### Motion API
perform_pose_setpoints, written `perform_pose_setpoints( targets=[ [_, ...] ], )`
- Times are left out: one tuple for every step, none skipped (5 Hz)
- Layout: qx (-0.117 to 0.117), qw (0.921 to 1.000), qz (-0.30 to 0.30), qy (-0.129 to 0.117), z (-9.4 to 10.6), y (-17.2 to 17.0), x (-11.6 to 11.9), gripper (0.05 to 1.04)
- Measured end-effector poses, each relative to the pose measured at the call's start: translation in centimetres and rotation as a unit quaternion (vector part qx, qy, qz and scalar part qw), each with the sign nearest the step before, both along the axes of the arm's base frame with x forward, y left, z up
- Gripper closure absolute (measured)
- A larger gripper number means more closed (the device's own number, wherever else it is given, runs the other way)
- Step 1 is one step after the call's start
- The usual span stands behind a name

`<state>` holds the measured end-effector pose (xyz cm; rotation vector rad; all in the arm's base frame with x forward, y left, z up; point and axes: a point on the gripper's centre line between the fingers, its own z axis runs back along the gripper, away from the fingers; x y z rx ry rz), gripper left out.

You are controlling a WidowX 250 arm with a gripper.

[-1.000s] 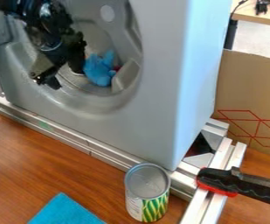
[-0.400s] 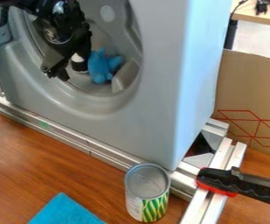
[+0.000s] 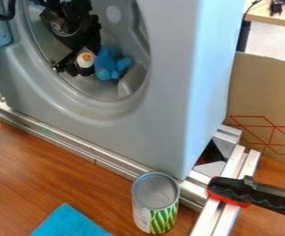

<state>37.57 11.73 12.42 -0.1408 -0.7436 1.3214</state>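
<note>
Pincer (image 3: 72,70) in drum (image 3: 100,89), whether gripping yet cannot be told; likely positioning stage, next requiring careful alignment with blue toy (image 3: 109,65), three o'clock.

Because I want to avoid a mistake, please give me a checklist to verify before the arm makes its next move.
1. Gripper is within the round opening of the grey housing: ok.
2. Blue soft toy is close beside the gripper: ok.
3. Blue soft toy is firmly held: cannot tell, the dark parts of the arm hide the contact.
4. Can stands upright on the table, apart from the gripper: ok.
5. Blue cloth lies on the table, away from the gripper: ok.
6. Black and red clamp at the metal rails is tight: cannot tell.
</note>
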Motion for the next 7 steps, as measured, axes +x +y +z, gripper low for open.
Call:
perform_pose_setpoints(
  targets=[
    [-0.002, 0.9999, 0.012, 0.001, -0.1, 1.1, 0.8, 0.083],
    [-0.007, 0.9998, 0.019, 0.009, -0.8, 1.8, 1.4, 0.083],
    [-0.019, 0.9994, 0.027, 0.01, -1.2, 2.0, 1.7, 0.083],
    [-0.019, 0.9993, 0.03, 0.011, -1.2, 2.0, 1.7, 0.117],
    [-0.025, 0.9991, 0.014, 0.03, -2.0, 1.5, 0.9, 0.385],
    [-0.022, 0.9962, -0.018, 0.082, -2.0, 0.8, -1.6, 0.497],
    [0.006, 0.9815, -0.081, 0.173, -2.8, 0.6, -5.0, 0.497]
  ],
)
